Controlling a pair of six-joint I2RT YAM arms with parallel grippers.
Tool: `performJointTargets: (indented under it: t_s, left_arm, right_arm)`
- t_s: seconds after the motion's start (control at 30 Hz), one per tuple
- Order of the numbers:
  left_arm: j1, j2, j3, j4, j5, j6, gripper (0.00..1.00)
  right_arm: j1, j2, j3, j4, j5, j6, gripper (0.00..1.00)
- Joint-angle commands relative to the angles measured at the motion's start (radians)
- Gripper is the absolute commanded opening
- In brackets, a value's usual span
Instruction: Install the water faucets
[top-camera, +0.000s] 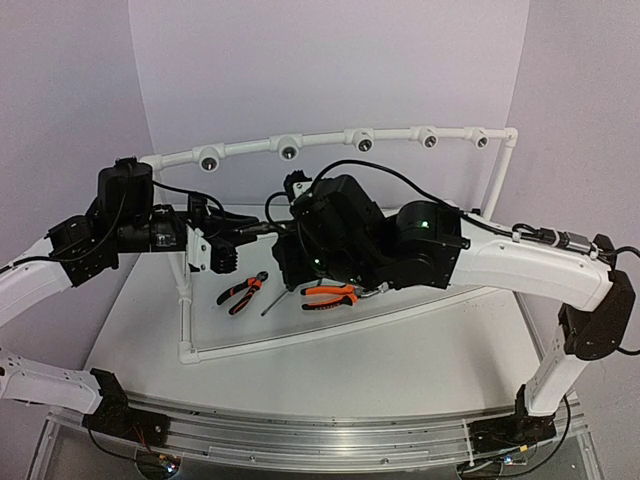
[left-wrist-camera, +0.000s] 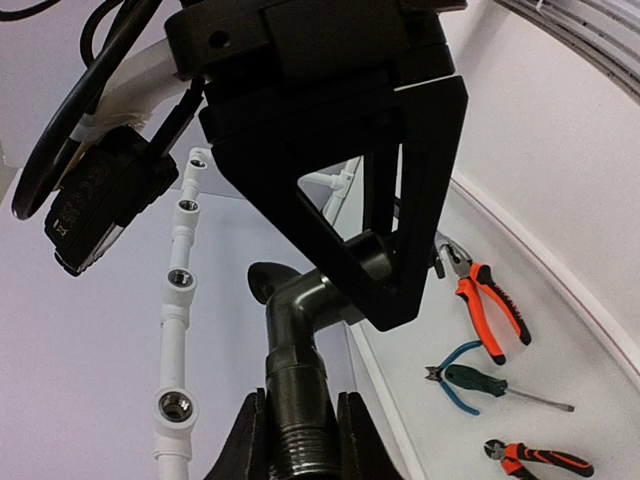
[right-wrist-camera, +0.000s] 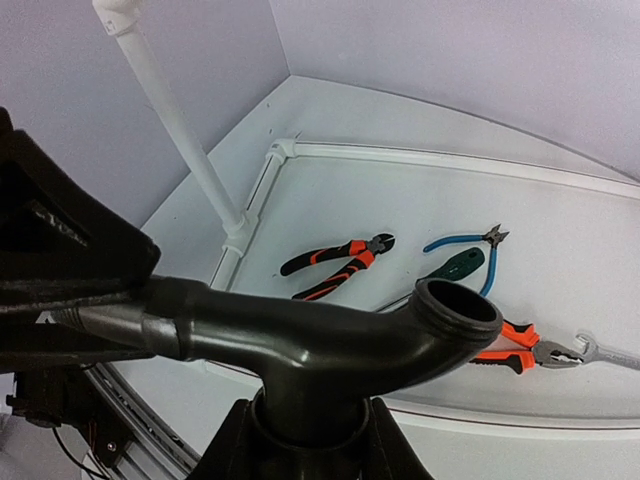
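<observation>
1 small black metal tap (right-wrist-camera: 330, 340), threaded stem, curved round-mouthed spout | left gripper (left-wrist-camera: 298, 440): clamped on stem | right gripper (right-wrist-camera: 305, 430): clamped on body

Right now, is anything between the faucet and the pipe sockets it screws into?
Nothing loose. But the left tool clasps the faucet by its threaded end, the right tool near its bend, short of the sockets.
</observation>
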Motion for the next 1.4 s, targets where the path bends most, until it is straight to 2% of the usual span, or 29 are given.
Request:
performJointTargets:
  t_s: [0.0, 0.1, 0.17, 0.27, 0.3, 0.33, 0.4, 0.47, 0.57, 0.67, 0.83, 1.07, 1.13, 1.3, 1.37]
  left_arm:
    - [-0.006, -0.033, -0.002, 0.098, 0.015, 0.012, 0.01]
    - [-0.006, -0.050, -0.040, 0.150, 0.012, 0.019, 0.00]
    - [-0.006, -0.054, -0.052, 0.179, 0.015, 0.009, 0.00]
    - [-0.006, -0.054, -0.064, 0.234, 0.012, 0.002, 0.00]
    - [-0.006, -0.052, -0.064, 0.243, 0.009, 0.003, 0.00]
    - [-0.006, -0.051, -0.063, 0.248, 0.013, 0.005, 0.00]
    - [-0.006, -0.049, -0.060, 0.260, 0.041, 0.008, 0.00]
    - [-0.006, -0.051, -0.065, 0.283, 0.088, 0.013, 0.00]
    - [-0.006, -0.051, -0.082, 0.341, 0.157, 0.036, 0.00]
    - [-0.006, -0.039, -0.095, 0.400, 0.205, 0.066, 0.00]
    - [-0.006, -0.025, -0.090, 0.441, 0.243, 0.108, 0.00]
    - [-0.006, -0.026, -0.131, 0.521, 0.274, 0.221, 0.00]
    - [-0.006, -0.025, -0.137, 0.523, 0.284, 0.257, 0.00]
    - [-0.006, -0.017, -0.130, 0.534, 0.285, 0.271, 0.00]
    - [-0.006, -0.015, -0.126, 0.535, 0.280, 0.265, 0.00]
  right_arm:
    - [0.007, 0.017, 0.030, 0.046, 0.003, -0.035, 0.00]
    - [0.007, 0.013, 0.029, 0.046, 0.001, -0.050, 0.00]
    - [0.007, 0.005, 0.033, 0.046, -0.019, -0.072, 0.06]
    - [0.007, -0.049, 0.021, 0.046, -0.041, -0.132, 0.65]
    - [0.006, -0.083, 0.005, 0.046, -0.042, -0.159, 0.82]
    - [0.003, -0.123, -0.016, 0.046, -0.049, -0.186, 0.92]
    - [-0.019, -0.210, -0.068, 0.052, -0.129, -0.233, 0.98]
    - [-0.068, -0.280, -0.114, 0.061, -0.286, -0.249, 0.98]
    - [-0.173, -0.340, -0.173, 0.085, -0.599, -0.256, 0.98]
    - [-0.232, -0.338, -0.182, 0.107, -0.789, -0.264, 0.98]
    - [-0.236, -0.299, -0.126, 0.137, -0.893, -0.325, 0.98]
    - [-0.236, -0.240, -0.120, 0.202, -0.971, -0.284, 0.96]
    - [-0.236, -0.219, -0.115, 0.225, -0.999, -0.272, 0.90]
    - [-0.236, -0.183, -0.103, 0.271, -1.031, -0.260, 0.56]
    - [-0.236, -0.177, -0.108, 0.272, -1.030, -0.254, 0.45]
